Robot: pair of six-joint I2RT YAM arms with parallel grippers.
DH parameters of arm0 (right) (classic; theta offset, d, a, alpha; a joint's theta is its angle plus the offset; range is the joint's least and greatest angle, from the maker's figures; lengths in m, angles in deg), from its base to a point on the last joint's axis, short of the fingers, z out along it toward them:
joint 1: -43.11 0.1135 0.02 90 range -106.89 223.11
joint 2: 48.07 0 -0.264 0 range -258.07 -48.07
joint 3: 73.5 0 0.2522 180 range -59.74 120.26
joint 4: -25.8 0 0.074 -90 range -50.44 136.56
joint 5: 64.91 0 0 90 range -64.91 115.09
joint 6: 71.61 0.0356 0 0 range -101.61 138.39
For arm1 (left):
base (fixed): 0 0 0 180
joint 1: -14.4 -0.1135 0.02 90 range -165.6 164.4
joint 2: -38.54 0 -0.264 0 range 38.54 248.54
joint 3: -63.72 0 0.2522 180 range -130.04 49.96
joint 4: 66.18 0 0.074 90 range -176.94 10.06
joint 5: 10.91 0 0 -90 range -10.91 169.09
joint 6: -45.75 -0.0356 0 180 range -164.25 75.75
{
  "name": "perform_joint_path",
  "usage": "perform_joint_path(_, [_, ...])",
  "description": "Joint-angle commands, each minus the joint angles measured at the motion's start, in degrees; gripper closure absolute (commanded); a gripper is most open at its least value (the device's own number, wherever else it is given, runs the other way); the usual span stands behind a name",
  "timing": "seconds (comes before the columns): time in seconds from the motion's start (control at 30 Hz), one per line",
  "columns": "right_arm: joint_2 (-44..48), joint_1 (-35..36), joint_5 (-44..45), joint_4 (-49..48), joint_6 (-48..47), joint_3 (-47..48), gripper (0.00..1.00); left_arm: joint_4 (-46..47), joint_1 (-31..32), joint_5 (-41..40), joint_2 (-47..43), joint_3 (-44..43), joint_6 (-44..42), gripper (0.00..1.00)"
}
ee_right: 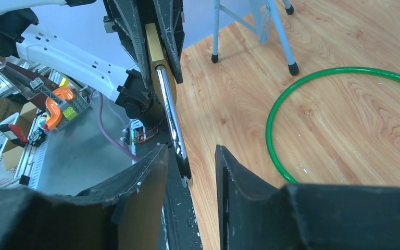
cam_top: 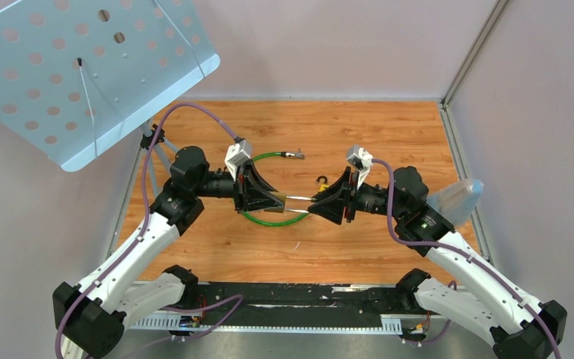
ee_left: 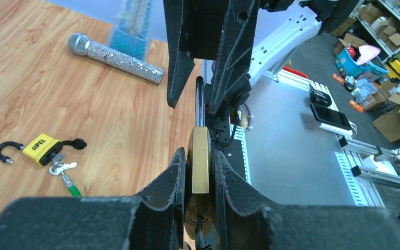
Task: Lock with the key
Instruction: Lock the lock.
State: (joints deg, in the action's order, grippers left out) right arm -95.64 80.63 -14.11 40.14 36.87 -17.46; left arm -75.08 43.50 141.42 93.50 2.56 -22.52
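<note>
Wooden surface point(cam_top: 389, 142) fills the walled cell, and both arms meet above its middle. Between them a brass padlock point(ee_left: 200, 161) is held off the wood, its long axis running from the left arm to the right, its steel shackle point(ee_right: 171, 109) pointing at the right arm. The left jaws are clenched flat on the brass body. The right jaws stand released either side of the shackle's tip, with wood showing in the gap. Farther off lies a yellow padlock point(ee_left: 41, 148) marked "OPEL", with keys point(ee_left: 61, 166) touching it, near a green cable point(cam_top: 273, 221) and a glittery microphone point(ee_left: 115, 56).
</note>
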Motion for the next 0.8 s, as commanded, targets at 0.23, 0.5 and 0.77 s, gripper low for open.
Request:
perform_joint_path(0.23, [-0.15,-0.12,-5.11,-1.25,-0.81,1.40,0.70,2.31,-0.27,0.73,-2.61,-2.88,-1.63,1.00])
perform_joint_path(0.5, [-1.50,0.22,-5.07,-3.26,-0.01,1.66,1.00,3.94,-0.27,0.66,-2.52,-2.21,0.08,1.00])
perform_joint_path(0.77, [-4.71,2.04,-1.53,-7.38,1.28,2.27,1.00,10.44,-0.25,0.43,-1.70,2.26,5.28,1.00])
